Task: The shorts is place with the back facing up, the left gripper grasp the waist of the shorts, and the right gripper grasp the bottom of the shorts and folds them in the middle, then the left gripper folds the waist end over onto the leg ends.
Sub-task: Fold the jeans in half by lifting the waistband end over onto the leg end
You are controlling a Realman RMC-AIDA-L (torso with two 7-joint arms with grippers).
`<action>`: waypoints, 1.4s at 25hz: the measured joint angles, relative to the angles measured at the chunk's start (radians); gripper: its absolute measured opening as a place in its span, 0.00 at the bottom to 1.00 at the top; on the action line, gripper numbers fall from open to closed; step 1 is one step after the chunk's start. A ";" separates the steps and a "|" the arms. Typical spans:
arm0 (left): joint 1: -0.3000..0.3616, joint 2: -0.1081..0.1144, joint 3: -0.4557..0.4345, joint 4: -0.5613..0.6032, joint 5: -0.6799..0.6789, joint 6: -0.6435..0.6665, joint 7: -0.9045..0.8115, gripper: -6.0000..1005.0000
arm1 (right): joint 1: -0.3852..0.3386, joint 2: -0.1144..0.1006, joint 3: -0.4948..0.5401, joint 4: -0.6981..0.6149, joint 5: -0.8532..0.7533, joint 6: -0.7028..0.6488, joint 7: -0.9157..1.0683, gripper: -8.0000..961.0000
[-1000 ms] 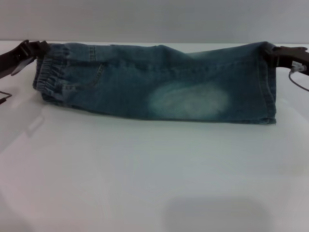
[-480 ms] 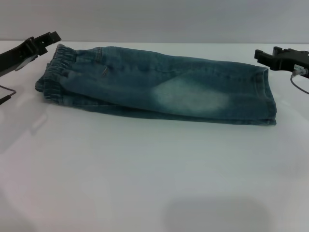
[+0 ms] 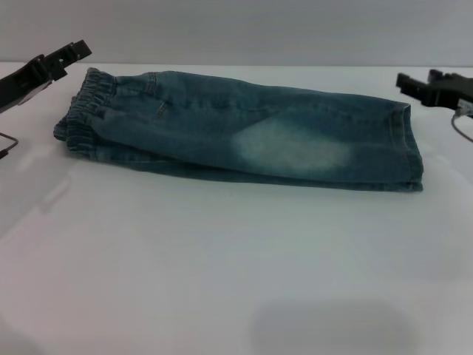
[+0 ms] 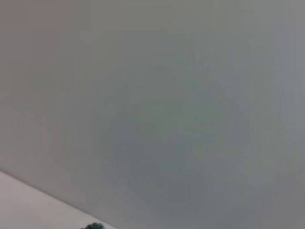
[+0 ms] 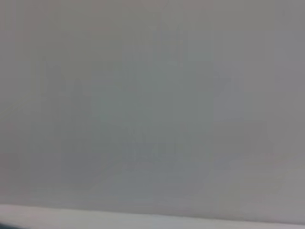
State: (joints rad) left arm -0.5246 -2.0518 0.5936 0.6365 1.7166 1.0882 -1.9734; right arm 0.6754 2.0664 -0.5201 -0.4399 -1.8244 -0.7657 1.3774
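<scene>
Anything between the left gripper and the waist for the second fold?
Nothing visible. The left gripper hangs open just beside the waist of the shorts; only bare table lies between them.

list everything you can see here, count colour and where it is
blue faded-wash denim shorts: 1, blue with a pale patch, folded lengthwise, lying flat across the far half of the table
gathered elastic waist: 1, blue, at the robot's left end of the shorts
stitched leg ends: stacked, blue, at the right end
white table: 1, white, under everything
left gripper: 1, black, open, just beyond the waist, apart from it
right gripper: 1, black, open, beside the leg ends, apart
</scene>
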 joint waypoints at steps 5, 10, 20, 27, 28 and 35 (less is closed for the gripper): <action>0.016 0.002 0.000 -0.011 -0.016 0.025 0.038 0.83 | -0.033 0.005 -0.003 0.008 0.157 -0.027 -0.122 0.69; 0.029 0.002 -0.001 -0.024 -0.032 0.040 0.096 0.83 | -0.058 0.007 -0.001 0.037 0.290 -0.042 -0.253 0.69; 0.054 -0.002 -0.002 -0.068 -0.121 0.066 0.324 0.83 | -0.106 0.009 0.004 0.099 0.562 -0.080 -0.423 0.69; 0.052 -0.001 0.002 -0.093 -0.141 0.061 0.433 0.83 | -0.117 0.009 0.004 0.101 0.562 -0.096 -0.425 0.69; 0.052 -0.001 0.003 -0.093 -0.141 0.060 0.446 0.83 | -0.117 0.009 0.001 0.102 0.563 -0.096 -0.425 0.69; 0.053 0.000 0.005 -0.110 -0.139 0.036 0.546 0.83 | -0.119 0.009 0.003 0.112 0.564 -0.101 -0.426 0.69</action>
State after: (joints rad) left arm -0.4714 -2.0519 0.5981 0.5263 1.5780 1.1243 -1.4271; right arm 0.5568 2.0751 -0.5175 -0.3282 -1.2608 -0.8669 0.9517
